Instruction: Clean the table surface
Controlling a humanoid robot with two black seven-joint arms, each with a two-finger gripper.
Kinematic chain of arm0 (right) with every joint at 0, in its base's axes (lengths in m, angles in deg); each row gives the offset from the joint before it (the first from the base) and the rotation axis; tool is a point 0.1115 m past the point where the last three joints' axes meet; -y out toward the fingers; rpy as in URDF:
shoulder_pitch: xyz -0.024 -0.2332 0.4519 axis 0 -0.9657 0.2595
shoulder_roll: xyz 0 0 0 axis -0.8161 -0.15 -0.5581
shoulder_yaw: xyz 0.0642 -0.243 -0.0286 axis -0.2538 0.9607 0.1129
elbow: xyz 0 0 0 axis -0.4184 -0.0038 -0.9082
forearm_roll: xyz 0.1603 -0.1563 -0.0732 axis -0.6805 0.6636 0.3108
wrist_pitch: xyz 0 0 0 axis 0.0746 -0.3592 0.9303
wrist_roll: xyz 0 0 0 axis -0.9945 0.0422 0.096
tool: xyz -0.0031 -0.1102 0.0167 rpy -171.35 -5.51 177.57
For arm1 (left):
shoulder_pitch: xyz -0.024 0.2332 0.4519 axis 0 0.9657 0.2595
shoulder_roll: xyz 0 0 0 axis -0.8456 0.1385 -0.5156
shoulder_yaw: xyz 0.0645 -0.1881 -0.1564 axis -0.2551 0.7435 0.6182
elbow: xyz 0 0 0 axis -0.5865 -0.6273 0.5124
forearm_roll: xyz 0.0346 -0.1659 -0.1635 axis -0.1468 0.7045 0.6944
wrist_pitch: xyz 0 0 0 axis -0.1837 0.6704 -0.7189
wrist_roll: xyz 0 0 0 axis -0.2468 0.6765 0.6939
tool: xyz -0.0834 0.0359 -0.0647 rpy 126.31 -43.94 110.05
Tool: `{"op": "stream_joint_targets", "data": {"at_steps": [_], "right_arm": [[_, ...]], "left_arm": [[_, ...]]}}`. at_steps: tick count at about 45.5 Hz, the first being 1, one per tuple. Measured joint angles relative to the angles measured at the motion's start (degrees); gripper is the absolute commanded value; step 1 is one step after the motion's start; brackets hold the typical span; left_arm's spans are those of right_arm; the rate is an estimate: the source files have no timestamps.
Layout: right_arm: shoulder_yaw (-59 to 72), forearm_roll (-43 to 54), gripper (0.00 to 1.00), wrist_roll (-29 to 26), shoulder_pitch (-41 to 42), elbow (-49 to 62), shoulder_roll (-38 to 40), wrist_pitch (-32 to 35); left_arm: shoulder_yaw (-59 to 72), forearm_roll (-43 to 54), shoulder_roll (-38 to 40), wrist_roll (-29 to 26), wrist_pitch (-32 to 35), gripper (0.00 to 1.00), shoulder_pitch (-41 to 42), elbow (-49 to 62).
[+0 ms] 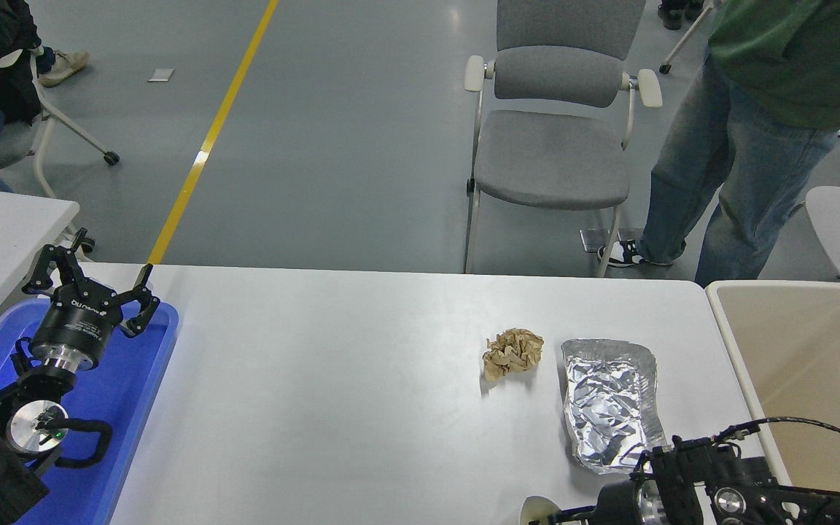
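Observation:
The white table surface (332, 386) fills the lower half of the head view. A crumpled brown paper ball (512, 353) lies on it right of the middle, with a flattened sheet of silver foil (613, 405) just to its right. Only a sliver of a pale cup (537, 509) shows at the bottom edge. My right gripper (562, 516) comes in low at the bottom right, right beside the cup; its fingers are cut off by the frame edge. The left gripper (92, 288) is parked open above the blue tray (139, 379) at the lower left.
A beige bin (806, 350) stands against the table's right end. Beyond the far edge are a grey chair (551, 146) and a standing person in jeans (748, 153). A smaller white table (4, 219) sits at the left.

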State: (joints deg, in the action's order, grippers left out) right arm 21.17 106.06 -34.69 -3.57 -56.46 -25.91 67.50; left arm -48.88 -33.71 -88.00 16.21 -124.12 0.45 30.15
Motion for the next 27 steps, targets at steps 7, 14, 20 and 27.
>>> {"op": "stream_joint_targets", "data": {"at_steps": [7,14,20,27], "right_arm": [[-0.7,-1.7,0.00,-0.1,0.9,-2.3,3.6,0.9],[-1.3,-4.4,0.00,-0.1,3.4,-5.3,9.1,2.3],[-2.0,-7.6,0.00,0.0,6.3,-7.5,14.9,4.1],[-2.6,-12.5,0.00,0.0,11.0,-9.2,22.8,7.0]], "left_arm": [[0.0,0.0,0.0,0.0,0.0,1.00,0.0,0.0],[0.0,0.0,0.0,0.0,0.0,1.00,0.0,0.0],[0.0,0.0,0.0,0.0,0.0,1.00,0.0,0.0],[0.0,0.0,0.0,0.0,0.0,1.00,0.0,0.0]]}}
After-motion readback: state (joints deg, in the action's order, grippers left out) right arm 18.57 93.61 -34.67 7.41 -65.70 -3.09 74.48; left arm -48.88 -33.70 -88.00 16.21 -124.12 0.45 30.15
